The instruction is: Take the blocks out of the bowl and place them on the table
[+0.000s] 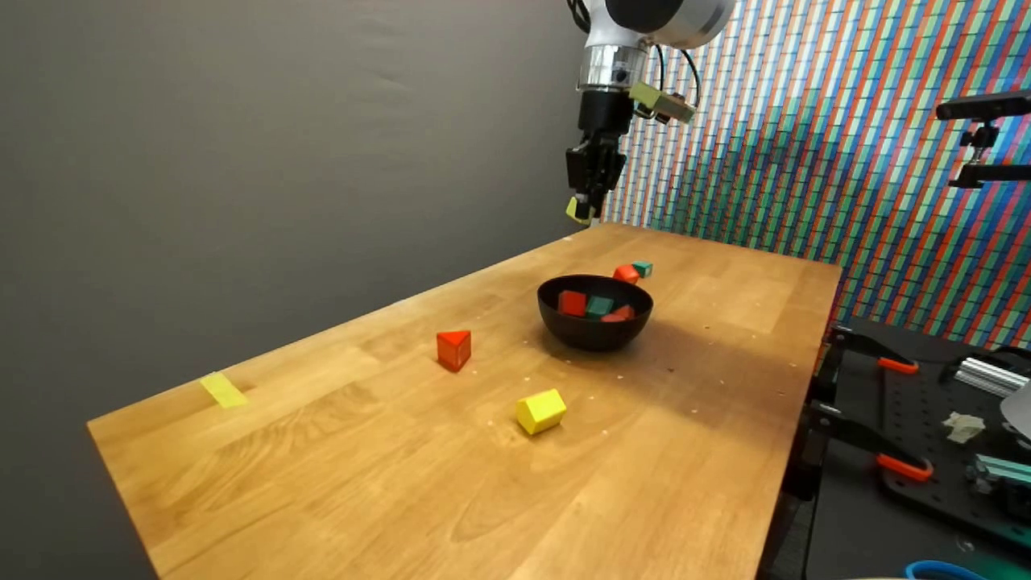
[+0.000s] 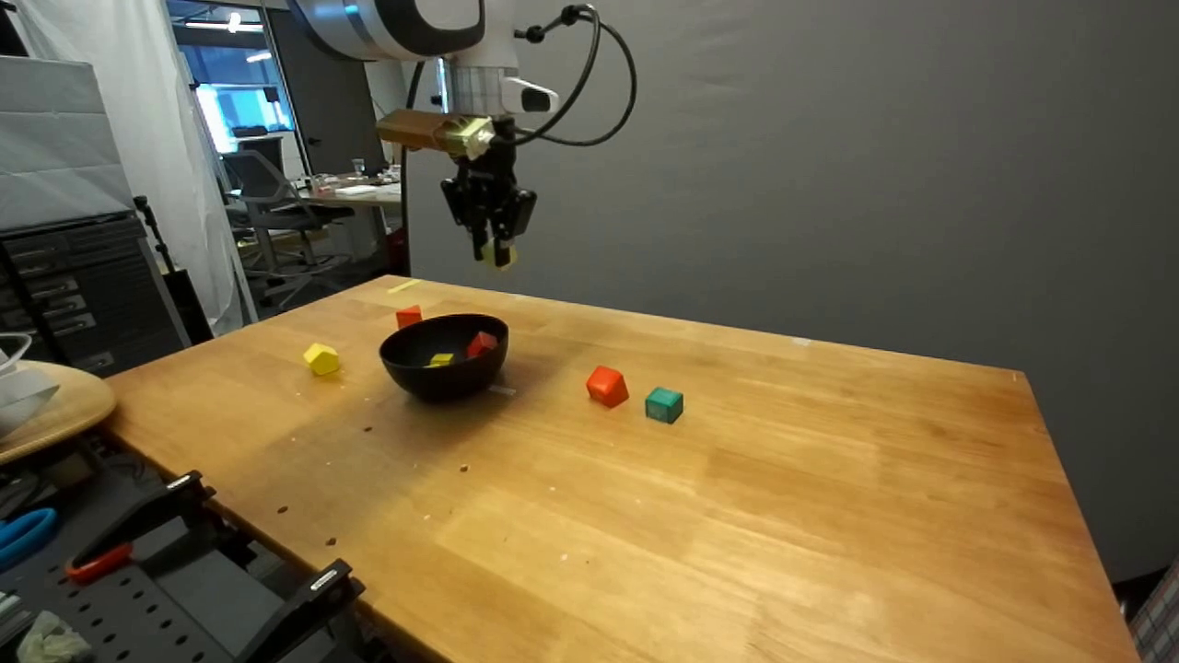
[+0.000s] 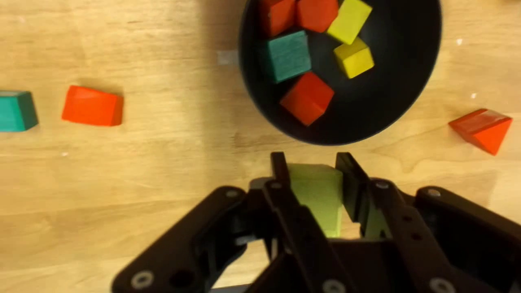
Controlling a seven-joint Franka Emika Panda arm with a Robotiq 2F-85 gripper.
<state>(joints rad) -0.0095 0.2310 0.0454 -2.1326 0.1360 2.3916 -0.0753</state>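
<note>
My gripper [image 3: 311, 159] is shut on a yellow block [image 3: 315, 195], pale green in the wrist view. In both exterior views the gripper [image 1: 587, 205] is high over the table [image 1: 387, 483], on the wall side of the bowl. The black bowl [image 1: 592, 334] stands upright; inside lie three red blocks, a green block [image 3: 290, 57] and two yellow blocks [image 3: 354, 60]. Out on the table are a red block [image 2: 607, 387] beside a green block [image 2: 663, 405], a yellow block [image 1: 540, 412] and a red triangular block [image 1: 453, 350].
A grey wall [image 1: 282, 161] runs along the table's long back edge. Flat pale-yellow tape [image 1: 224, 390] sticks near a corner. Below the front edge are black clamps with orange grips [image 1: 906, 466] and a perforated board. A round wooden top [image 2: 55, 405] stands close to one corner.
</note>
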